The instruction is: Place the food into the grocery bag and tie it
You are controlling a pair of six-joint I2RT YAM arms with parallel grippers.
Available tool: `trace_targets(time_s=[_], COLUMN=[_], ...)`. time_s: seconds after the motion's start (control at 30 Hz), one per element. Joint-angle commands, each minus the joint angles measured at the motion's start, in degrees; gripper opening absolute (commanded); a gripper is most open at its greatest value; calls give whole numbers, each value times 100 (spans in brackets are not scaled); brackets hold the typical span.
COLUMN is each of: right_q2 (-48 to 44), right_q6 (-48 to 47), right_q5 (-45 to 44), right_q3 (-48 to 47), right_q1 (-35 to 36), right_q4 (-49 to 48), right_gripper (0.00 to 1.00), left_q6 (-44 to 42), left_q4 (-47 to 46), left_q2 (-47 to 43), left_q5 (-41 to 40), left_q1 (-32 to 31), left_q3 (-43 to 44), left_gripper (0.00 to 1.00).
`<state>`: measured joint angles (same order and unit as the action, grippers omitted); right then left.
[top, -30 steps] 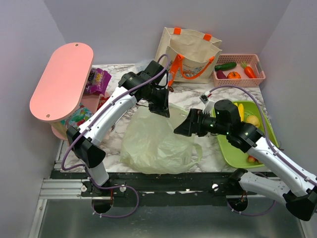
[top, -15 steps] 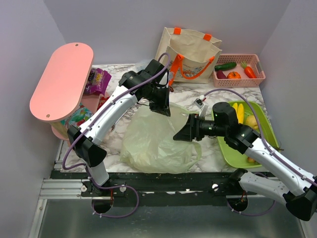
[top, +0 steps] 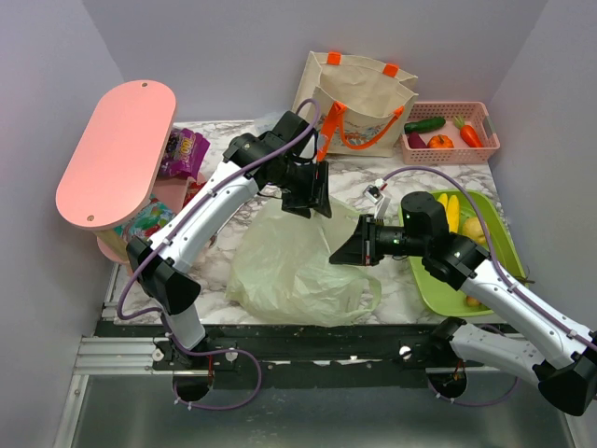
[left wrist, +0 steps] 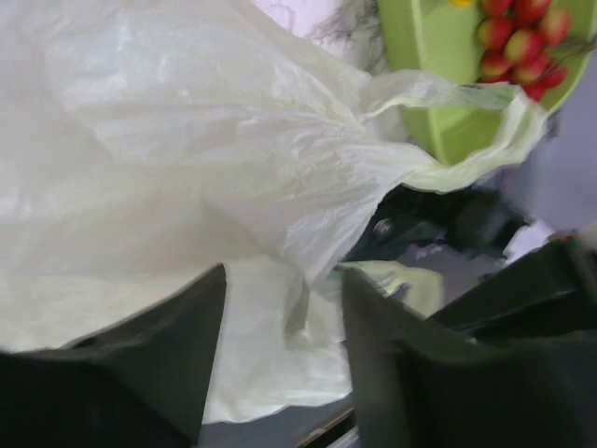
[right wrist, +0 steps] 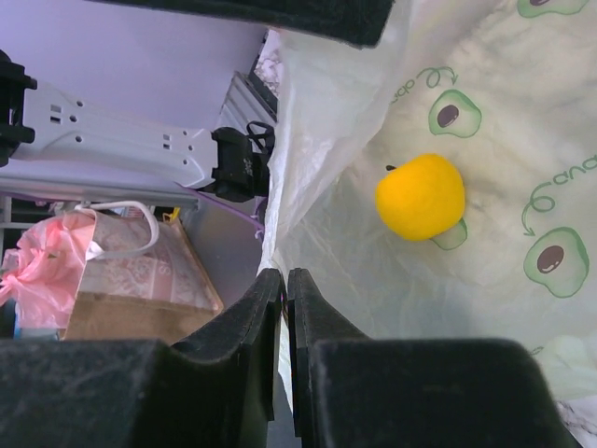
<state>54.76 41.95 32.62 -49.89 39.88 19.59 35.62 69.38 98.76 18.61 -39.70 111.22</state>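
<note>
My right gripper (right wrist: 284, 280) is clamping the rim of the crinkly pale-green plastic bag (right wrist: 345, 271); my left gripper (left wrist: 283, 280) is hovering, fingers parted, over it.

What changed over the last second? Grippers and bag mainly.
Right gripper closed from wide open onto the grocery bag rim, dropping slightly toward the near edge. Left gripper opened at the bag's far edge; a fold of plastic now hangs loose in its gap. Bag body, green tray, canvas tote and pink basket are unchanged.
</note>
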Motion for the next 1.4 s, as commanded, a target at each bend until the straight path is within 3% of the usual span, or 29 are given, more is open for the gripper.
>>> trace_targets(time_s=[0.0,0.07,0.13,0.3,0.5,0.63,1.1,1.37], right_q2=[-12,-10,-1,25,-8,-35,-185,-231], right_q6=[-36,-46,-55,-63,-97,-120,-149,-219], right_q5=[126,131,131,123,174,244,306,398], right_q3=[-92,-91,-96,-134,-166,-195,-127,-142], right_q1=[29,29,35,29,30,29,34,34], right_q4=[-26,-34,-34,-58,-147,-217,-229,-193], right_gripper=[15,15,15,14,14,14,14,15], left_q6=[232,248,266,481,1017,1319,1468,1347], left_q4=[-65,38,253,622,-52,-386,-329,-151], left_q2=[-324,-390,-409,-537,-1171,-1285,-429,-715], left_q5=[-232,-380,-554,-666,-388,-348,-227,-393], left_q1=[38,36,40,12,-197,-391,-863,-951], left_q3=[63,186,349,464,-731,-1084,-731,-969], left_gripper=[70,83,90,90,79,74,51,51])
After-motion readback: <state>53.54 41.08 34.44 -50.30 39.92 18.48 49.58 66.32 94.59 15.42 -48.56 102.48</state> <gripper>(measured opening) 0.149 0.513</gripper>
